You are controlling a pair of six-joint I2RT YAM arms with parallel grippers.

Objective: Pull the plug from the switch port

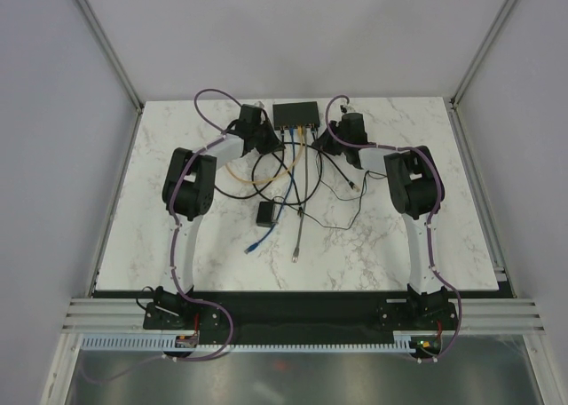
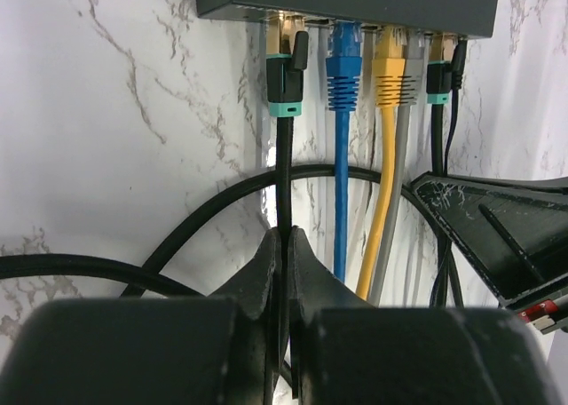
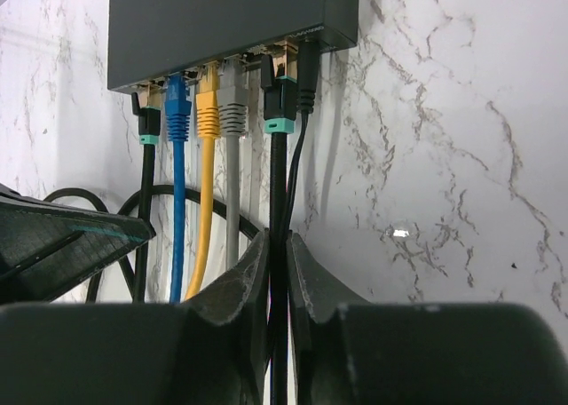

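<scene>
Marble tabletop (image 1: 399, 210); switch (image 1: 296, 114) at its far middle, a flat black box with 5 network plugs along its near side. My left gripper (image 2: 284, 250) pinches the left black cord (image 2: 284, 174) just short of the switch's leftmost plug (image 2: 285, 85), which is black with a teal collar. My right gripper (image 3: 278, 254) is clamped on the right black cord (image 3: 278, 183) of the other teal-collared plug (image 3: 279, 99).

Marble table (image 1: 426, 236): switch (image 1: 296, 115), cables (image 1: 302, 170), perhaps an adapter (image 1: 266, 213).

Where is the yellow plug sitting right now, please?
In the left wrist view, the yellow plug sits in the switch at the top, right of centre, between the blue plug and the grey plug.
</scene>
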